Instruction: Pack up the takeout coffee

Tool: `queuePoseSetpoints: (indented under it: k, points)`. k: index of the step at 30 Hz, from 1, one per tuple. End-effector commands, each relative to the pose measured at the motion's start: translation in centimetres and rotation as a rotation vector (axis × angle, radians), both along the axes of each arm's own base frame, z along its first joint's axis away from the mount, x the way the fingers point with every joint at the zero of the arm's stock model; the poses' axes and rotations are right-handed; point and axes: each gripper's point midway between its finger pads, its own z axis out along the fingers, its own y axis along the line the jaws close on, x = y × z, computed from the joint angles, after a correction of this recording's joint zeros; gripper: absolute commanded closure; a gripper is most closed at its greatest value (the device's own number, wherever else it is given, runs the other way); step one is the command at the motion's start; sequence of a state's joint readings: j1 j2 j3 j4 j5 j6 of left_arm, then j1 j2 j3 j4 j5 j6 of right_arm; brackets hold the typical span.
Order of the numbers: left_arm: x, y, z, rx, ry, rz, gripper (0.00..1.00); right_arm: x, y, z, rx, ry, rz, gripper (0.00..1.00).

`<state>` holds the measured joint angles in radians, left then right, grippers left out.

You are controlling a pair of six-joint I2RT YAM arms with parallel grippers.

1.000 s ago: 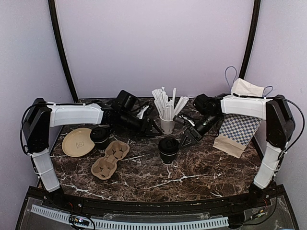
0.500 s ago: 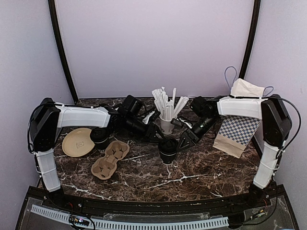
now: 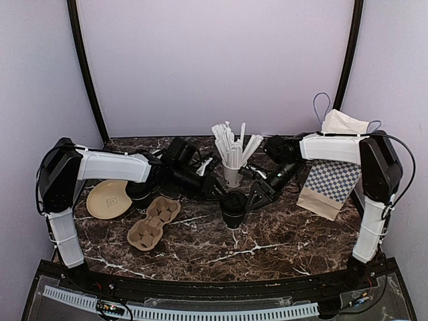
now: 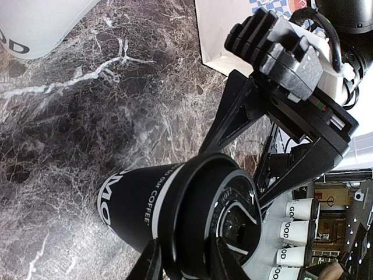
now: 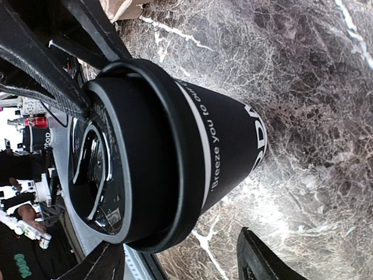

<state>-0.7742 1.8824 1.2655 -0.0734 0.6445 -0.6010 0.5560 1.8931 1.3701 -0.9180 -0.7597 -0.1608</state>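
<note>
— At the middle of the worktop (image 3: 267, 247), what has the left gripper (image 4: 186, 262)?
— Jaws narrow about the lid of the takeout coffee (image 3: 234, 208); contact, I cannot tell. The right gripper (image 5: 178, 251) straddles the cup, partly open.
— Step?
— Grasping. Next: a firm hold, then an upright lift, probably toward the paper bag (image 3: 331, 187).

The cup (image 4: 175, 210) stood on the marble table (image 4: 70, 116). The left gripper (image 4: 187, 265) flanked its lid. The right gripper (image 4: 239, 163) hung just beyond it, with a white cup (image 4: 35, 23) and bag (image 4: 217, 32) farther off.
</note>
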Motion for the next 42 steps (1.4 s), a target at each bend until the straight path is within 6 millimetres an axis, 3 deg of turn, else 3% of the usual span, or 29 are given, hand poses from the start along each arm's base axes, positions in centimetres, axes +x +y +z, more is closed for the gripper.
queuePoseSetpoints:
  k: [1, 5, 10, 13, 18, 23, 28, 32, 35, 42]
  points:
    - [-2.8, 2.8, -4.8, 0.173, 0.091, -0.008, 0.71, 4.8, -2.8, -5.7, -0.239, -0.172, -0.065, 0.36]
    - [-2.0, 2.1, -2.5, 0.135, 0.020, -0.019, 0.60, 3.8, -0.4, -0.5, -0.027, -0.195, 0.011, 0.35]
    - [-0.8, 0.5, 2.5, 0.052, -0.133, -0.044, 0.44, 2.5, 0.4, 4.5, 0.110, -0.236, 0.078, 0.30]
    - [0.2, 0.2, 4.9, 0.043, -0.206, -0.025, 0.38, 2.2, 0.3, 5.8, 0.123, -0.263, 0.090, 0.26]
    - [1.2, 1.2, 6.3, 0.127, -0.327, -0.027, 0.33, 2.2, -0.5, 6.6, 0.087, -0.318, 0.098, 0.25]
    - [0.1, 1.5, 8.3, 0.168, -0.581, -0.191, 0.29, 2.4, -1.1, 9.6, 0.110, -0.455, 0.127, 0.23]
    - [-1.9, 0.9, 8.5, 0.195, -0.717, -0.377, 0.25, 1.7, -1.6, 13.5, 0.193, -0.597, 0.152, 0.21]
    - [-2.2, 0.8, 7.0, 0.313, -0.763, -0.475, 0.25, 0.5, -2.3, 16.2, 0.232, -0.697, 0.171, 0.19]
    - [-1.9, 0.1, 6.4, 0.365, -0.808, -0.515, 0.22, 0.1, -2.9, 16.8, 0.226, -0.748, 0.172, 0.18]
    - [-0.9, -1.7, 5.1, 0.399, -0.787, -0.522, 0.18, -0.6, -3.6, 16.3, 0.212, -0.760, 0.167, 0.17]
